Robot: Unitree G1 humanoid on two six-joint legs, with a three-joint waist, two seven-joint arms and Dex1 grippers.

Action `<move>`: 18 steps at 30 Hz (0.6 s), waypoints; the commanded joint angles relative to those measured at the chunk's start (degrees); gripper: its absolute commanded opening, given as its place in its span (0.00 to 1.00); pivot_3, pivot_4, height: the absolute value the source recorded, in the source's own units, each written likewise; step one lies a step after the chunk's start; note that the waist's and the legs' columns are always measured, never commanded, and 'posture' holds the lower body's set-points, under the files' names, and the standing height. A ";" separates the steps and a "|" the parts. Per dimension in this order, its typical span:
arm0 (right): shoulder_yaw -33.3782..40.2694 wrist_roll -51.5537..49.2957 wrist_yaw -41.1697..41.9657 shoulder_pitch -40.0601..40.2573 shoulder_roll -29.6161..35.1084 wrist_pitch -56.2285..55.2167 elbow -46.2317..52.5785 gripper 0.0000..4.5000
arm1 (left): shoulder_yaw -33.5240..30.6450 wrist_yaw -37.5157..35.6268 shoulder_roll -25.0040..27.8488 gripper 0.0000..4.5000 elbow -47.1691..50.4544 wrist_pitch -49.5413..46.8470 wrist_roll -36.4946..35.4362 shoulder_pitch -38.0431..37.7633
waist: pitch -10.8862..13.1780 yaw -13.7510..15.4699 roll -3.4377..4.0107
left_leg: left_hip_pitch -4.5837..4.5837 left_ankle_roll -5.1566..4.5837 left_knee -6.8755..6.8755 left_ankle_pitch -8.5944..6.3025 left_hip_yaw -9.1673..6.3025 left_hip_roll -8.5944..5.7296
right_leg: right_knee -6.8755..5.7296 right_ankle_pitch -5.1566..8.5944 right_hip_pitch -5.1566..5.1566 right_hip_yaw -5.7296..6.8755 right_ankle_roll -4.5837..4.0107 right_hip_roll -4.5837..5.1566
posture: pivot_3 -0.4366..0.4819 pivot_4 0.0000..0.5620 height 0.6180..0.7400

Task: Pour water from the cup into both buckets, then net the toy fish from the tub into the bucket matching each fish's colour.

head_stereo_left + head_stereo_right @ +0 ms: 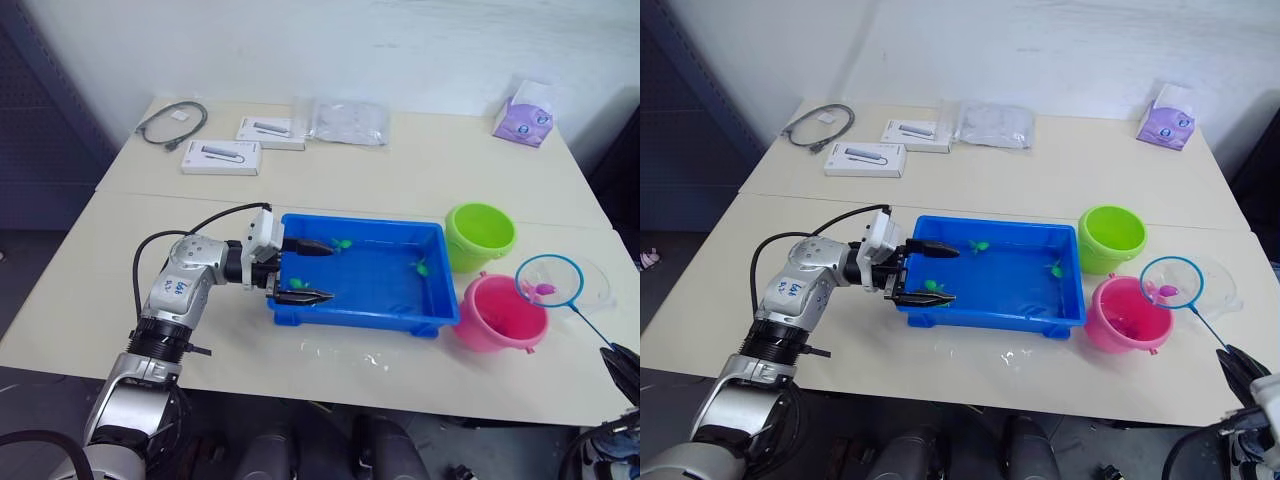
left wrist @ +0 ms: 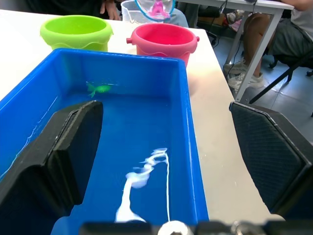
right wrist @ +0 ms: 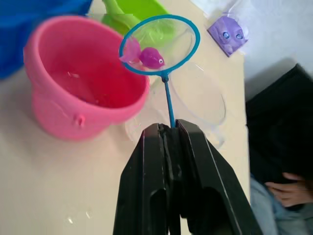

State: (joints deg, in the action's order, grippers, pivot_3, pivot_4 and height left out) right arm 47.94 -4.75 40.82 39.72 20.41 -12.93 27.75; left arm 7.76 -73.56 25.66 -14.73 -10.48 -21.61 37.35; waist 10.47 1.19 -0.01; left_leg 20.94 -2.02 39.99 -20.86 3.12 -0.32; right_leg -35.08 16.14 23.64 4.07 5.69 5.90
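Nearest you, the right tool has its fingers pressed together on the thin handle of the net, whose blue ring hangs just beyond the pink bucket's rim, over the clear cup, with one pink-magenta fish lying in the mesh. The pink bucket stands on the table just beside the tub's right front corner, and water shows inside it. A few spilled drops glint on the table in front of the tub.

At your left, the left tool is spread wide across the tub's left end wall; one finger reaches inside over the water and the other sits outside the front wall. The blue tub holds shallow water with a green fish near its right end, a second green fish by the far wall and a third between the spread fingers.

Behind the pink bucket, the lime green bucket stands near the tub's right far corner.

Farthest from you lie two white boxes, a clear plastic bag, a coiled grey cable and a purple tissue pack
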 commanded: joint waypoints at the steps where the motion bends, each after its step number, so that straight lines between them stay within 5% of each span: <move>1: 0.75 8.01 -5.73 0.55 -0.10 -14.79 -4.23 0.00 | -0.81 0.09 -0.07 0.99 0.71 0.39 -0.11 0.17 | 0.00 0.01 0.00 | 0.00 0.00 0.00 0.00 0.00 0.00 | 0.00 0.00 0.00 0.00 0.00 0.00 | 0.48 0.27 0.99; 9: 5.68 38.92 -25.49 0.04 3.43 -35.27 -8.16 0.00 | -0.81 0.70 -0.17 0.99 1.06 -0.01 -0.15 -0.04 | -0.01 -0.02 0.01 | -0.08 0.06 0.00 0.01 0.08 0.01 | -0.04 0.01 0.00 -0.10 -0.02 0.04 | 0.48 0.27 0.99; 18: 4.12 51.33 -37.18 -0.64 7.61 -35.86 -8.85 0.00 | -1.34 1.78 -1.06 0.99 1.51 -1.48 -0.99 0.79 | 0.00 -0.07 0.00 | -0.32 0.10 -0.03 0.02 0.34 0.03 | -0.14 0.03 -0.07 -0.38 -0.06 -0.09 | 0.48 0.27 0.99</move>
State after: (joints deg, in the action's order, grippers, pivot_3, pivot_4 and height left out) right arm 51.80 46.19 5.44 39.26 27.05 -49.82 17.76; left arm 7.67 -72.00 24.83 -14.63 -11.92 -21.72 37.34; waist 10.47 1.12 -0.01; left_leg 20.58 -1.91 39.96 -20.84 3.47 -0.28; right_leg -35.23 16.17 23.55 3.68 5.63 5.80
